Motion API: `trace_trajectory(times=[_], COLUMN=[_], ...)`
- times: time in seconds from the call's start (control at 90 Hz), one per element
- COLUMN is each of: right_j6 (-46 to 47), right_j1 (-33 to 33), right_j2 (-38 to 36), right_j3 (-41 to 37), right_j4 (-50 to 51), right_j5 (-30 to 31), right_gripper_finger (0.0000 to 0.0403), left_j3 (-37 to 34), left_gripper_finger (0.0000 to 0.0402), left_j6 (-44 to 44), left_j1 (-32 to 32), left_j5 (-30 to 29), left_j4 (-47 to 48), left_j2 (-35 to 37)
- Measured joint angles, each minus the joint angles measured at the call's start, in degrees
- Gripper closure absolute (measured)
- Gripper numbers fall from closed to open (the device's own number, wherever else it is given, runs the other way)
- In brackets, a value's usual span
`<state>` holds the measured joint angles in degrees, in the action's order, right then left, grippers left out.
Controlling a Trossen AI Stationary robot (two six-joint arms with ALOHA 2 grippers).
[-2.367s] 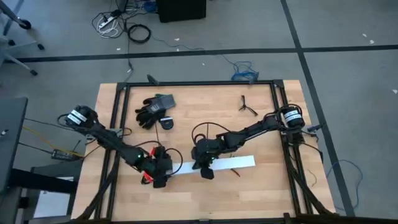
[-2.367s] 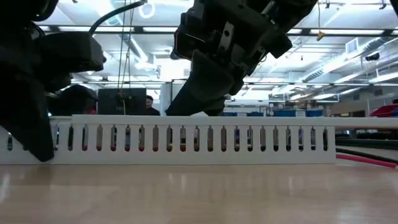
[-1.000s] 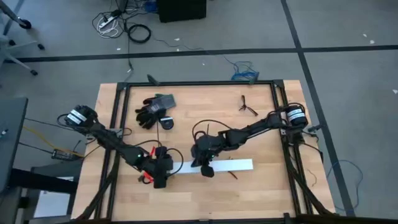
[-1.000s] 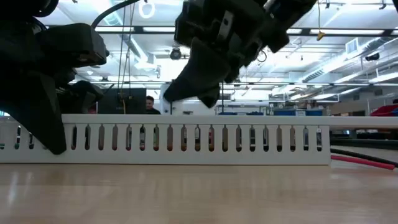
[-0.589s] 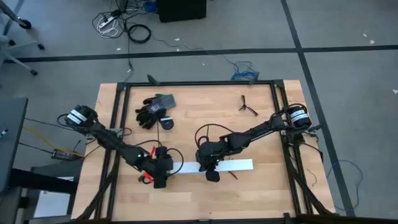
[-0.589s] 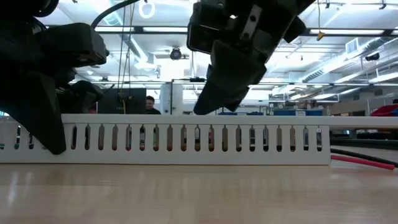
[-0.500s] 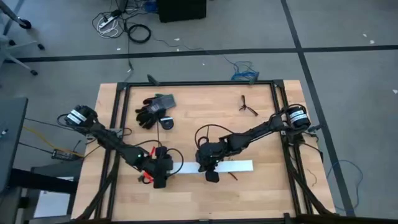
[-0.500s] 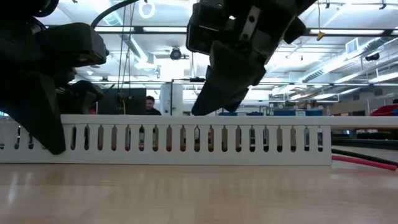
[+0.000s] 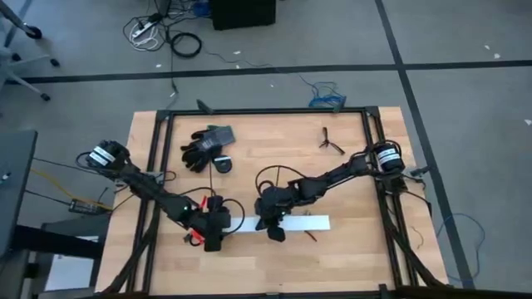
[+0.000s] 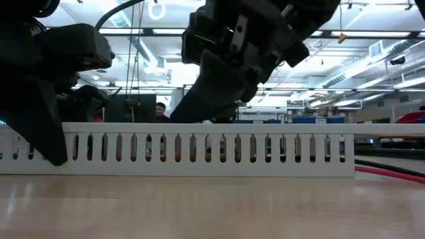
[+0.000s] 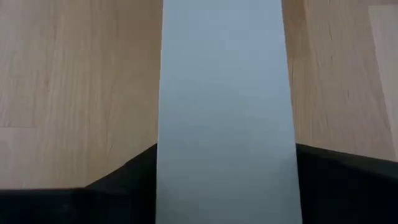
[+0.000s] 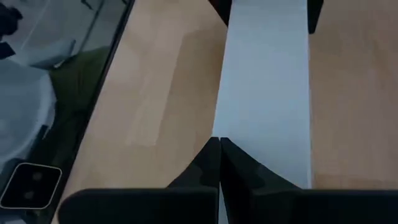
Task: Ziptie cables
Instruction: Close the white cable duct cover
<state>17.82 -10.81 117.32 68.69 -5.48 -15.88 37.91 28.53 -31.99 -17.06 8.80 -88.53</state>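
Note:
A long white slotted channel (image 9: 283, 223) lies flat on the wooden table. My left gripper (image 9: 214, 231) is shut on its left end. My right gripper (image 9: 273, 226) is shut, and its tips stand on the channel's top about a third of the way along. A few short red and black cables (image 9: 312, 235) lie on the table just off the channel's right part, and they also show past the channel's right end as cables (image 10: 388, 169) in the low view. I cannot make out the ziptie in any view. My left gripper pinches the channel's left end between its two fingers (image 11: 127, 186), one on each long side, slanting down from the table's left onto the channel. The channel lies flat on the table. My right gripper slants down from the right. Its shut fingertips (image 12: 219, 149) sit on the channel's top by one long edge (image 12: 225, 124).
Black gloves (image 9: 204, 146) and a small round black thing (image 9: 223, 164) lie at the far left of the table. A small black forked clip (image 9: 331, 141) lies at the far right. A black frame rail (image 9: 266, 111) rims the table.
My right gripper swung a little toward the table's right and near edge, then came back toward the left gripper, staying shut. The channel's right end now lies slightly farther toward the table's left.

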Motion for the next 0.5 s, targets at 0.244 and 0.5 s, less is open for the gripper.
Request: trace_trajectory(times=[0.244,0.5], right_j6=[-0.26,-0.04], right_j1=[-0.07,-0.13], right_j2=[-1.03,-1.05], right_j3=[-0.13,-0.14], right_j4=[0.90,1.22], right_j5=[0.72,0.88], right_gripper_finger=[0.0403,0.0403], left_j3=[0.68,0.88], left_gripper_finger=[0.0122,0.0085], left_j6=[-1.99,-2.03], left_j1=[0.04,-0.02], left_j5=[1.13,3.23], left_j4=[0.42,4.51], left_j2=[1.45,4.17])
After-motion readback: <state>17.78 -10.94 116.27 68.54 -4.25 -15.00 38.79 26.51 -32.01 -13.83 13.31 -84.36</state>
